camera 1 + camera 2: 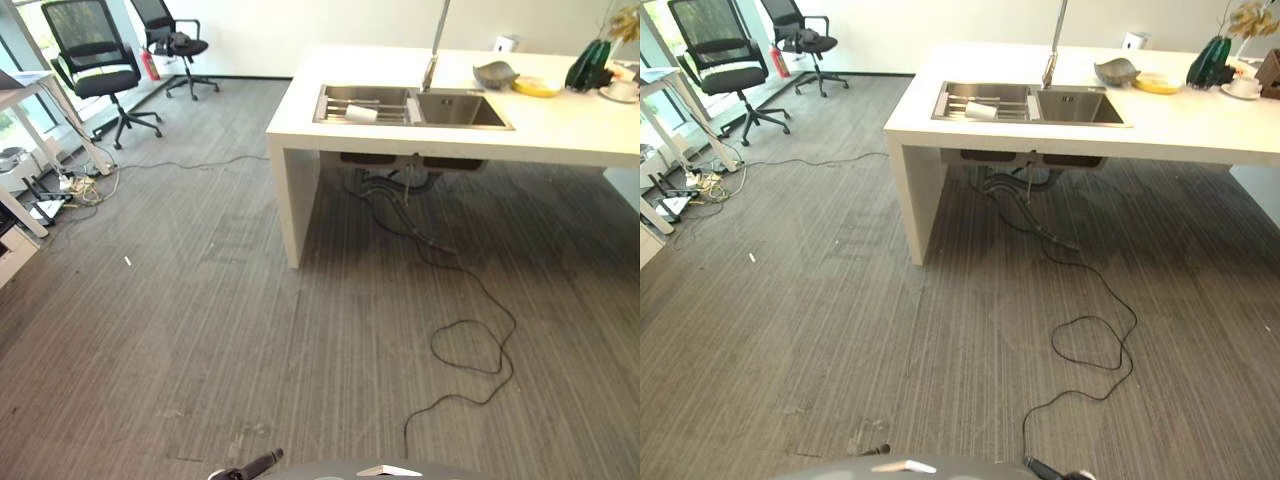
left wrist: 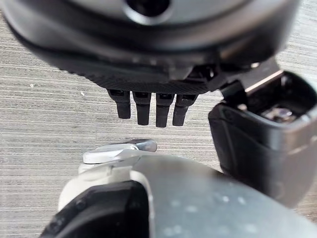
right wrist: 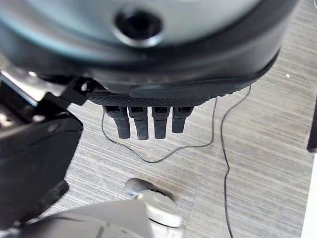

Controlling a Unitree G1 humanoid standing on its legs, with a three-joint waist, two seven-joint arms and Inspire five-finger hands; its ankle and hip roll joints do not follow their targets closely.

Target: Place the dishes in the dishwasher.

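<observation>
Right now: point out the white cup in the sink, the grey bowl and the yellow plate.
white cup (image 1: 362, 114): left eye view, on its side wall.
grey bowl (image 1: 495, 73): left eye view, on its outer wall.
yellow plate (image 1: 537, 88): left eye view, on its middle.

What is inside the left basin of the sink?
In the sink's left basin, a white cup lies on its side on a metal rack. The basin floor under the rack cannot be made out.

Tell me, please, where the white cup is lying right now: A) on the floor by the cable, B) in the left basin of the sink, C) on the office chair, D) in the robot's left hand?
B: the white cup lies on its side in the left basin of the sink, set in the white counter.
</observation>
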